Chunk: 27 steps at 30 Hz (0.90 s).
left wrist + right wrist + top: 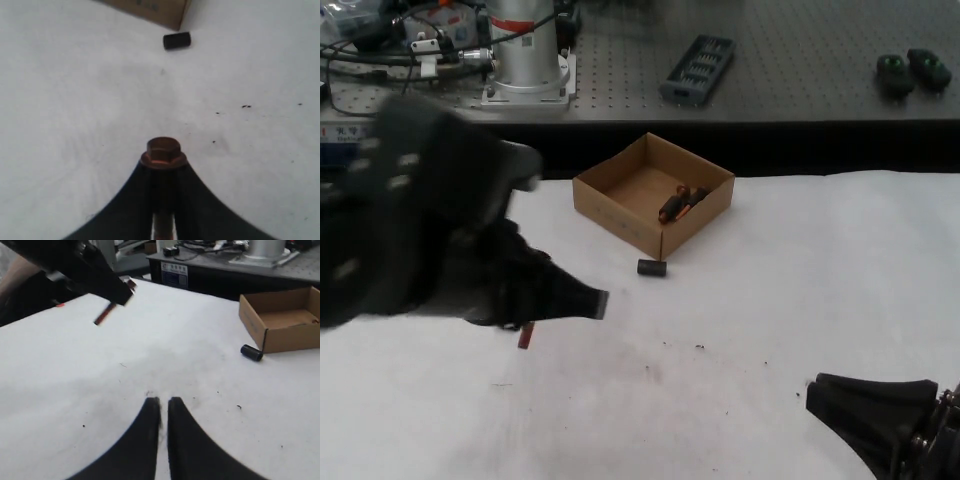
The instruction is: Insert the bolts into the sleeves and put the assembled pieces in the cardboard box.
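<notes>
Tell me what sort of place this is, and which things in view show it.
Probably a robotics lab: a perforated metal table with a metal column and tangled cables stands behind the white-covered bench, and the left hand holds a bolt.

White-covered bench (820, 280) before a grey perforated table (800, 60) (cables (360, 50) and a metal post (525, 45) on it)
</notes>
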Each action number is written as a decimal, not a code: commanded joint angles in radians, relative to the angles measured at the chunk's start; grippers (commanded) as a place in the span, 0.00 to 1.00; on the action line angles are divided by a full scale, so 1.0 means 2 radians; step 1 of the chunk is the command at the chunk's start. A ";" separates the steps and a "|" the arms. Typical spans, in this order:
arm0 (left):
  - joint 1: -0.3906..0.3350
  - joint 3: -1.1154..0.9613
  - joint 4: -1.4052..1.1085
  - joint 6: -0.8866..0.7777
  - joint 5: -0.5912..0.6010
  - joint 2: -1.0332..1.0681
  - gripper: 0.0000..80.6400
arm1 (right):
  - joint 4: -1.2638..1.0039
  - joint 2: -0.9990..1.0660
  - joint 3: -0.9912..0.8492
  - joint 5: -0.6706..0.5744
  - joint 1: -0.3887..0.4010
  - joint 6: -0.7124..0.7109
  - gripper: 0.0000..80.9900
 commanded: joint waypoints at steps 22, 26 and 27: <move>-0.013 0.295 -0.163 -0.006 0.083 -0.321 0.01 | 0.299 0.220 -0.369 0.019 -0.019 -0.077 0.29; -0.013 0.316 -0.185 0.005 0.083 -0.334 0.01 | 0.376 0.331 -0.469 0.019 -0.027 -0.121 0.44; -0.013 0.323 -0.195 0.005 0.083 -0.334 0.01 | 0.384 0.357 -0.490 0.019 -0.028 -0.131 0.43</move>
